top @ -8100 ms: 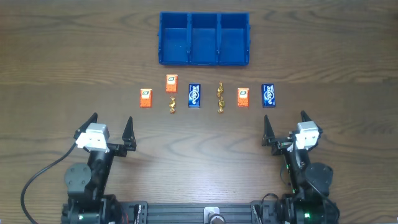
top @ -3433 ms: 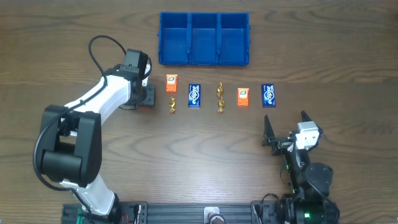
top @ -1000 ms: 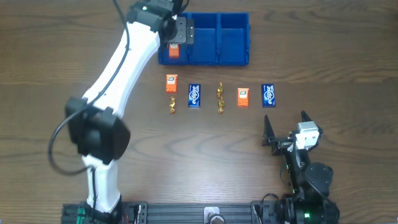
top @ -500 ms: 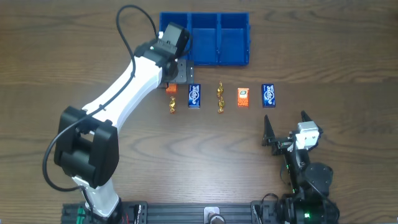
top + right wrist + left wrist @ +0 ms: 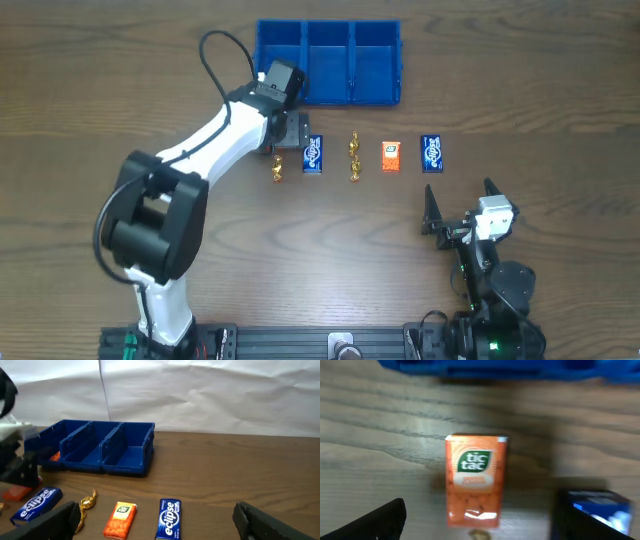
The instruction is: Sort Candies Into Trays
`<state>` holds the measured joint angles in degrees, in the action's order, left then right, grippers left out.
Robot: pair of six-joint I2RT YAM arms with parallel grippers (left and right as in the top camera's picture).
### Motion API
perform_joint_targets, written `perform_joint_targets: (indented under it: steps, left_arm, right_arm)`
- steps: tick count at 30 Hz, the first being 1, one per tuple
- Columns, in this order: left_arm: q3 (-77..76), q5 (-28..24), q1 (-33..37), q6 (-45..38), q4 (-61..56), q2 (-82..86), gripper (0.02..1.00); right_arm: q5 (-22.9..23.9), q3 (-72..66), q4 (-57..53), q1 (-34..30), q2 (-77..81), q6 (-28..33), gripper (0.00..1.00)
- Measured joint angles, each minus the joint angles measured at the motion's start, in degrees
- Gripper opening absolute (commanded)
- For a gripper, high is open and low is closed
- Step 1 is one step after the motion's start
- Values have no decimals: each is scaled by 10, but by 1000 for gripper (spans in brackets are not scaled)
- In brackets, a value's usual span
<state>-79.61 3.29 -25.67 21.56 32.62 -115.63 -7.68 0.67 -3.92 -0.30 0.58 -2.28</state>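
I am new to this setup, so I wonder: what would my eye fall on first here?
The white left arm stretches across the table, its open left hand over an orange mint box just before the blue three-compartment tray. Beside it lies a row of blue gum packs, gold-wrapped candies and a second orange box.

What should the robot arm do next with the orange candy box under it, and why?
Probably lower the left gripper and close it on the orange box. The gripper is open right above the box, which lies flat on the table in front of the blue tray and is not yet gripped.
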Motion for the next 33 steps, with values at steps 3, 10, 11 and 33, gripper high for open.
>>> perform_joint_targets:
  steps: [3,10,11,33]
  left_arm:
    - [2,0,9,3,-2,-11,906]
    - [2,0,12,7,-16,-17,851]
    - [2,0,12,8,-18,-22,833]
    - [1,-6,12,9,-28,-30,244]
  right_arm:
    - [0,0,0,0,0,0,998]
    - [0,0,0,0,0,0,998]
    - [0,0,0,0,0,0,998]
    - [0,0,0,0,0,0,998]
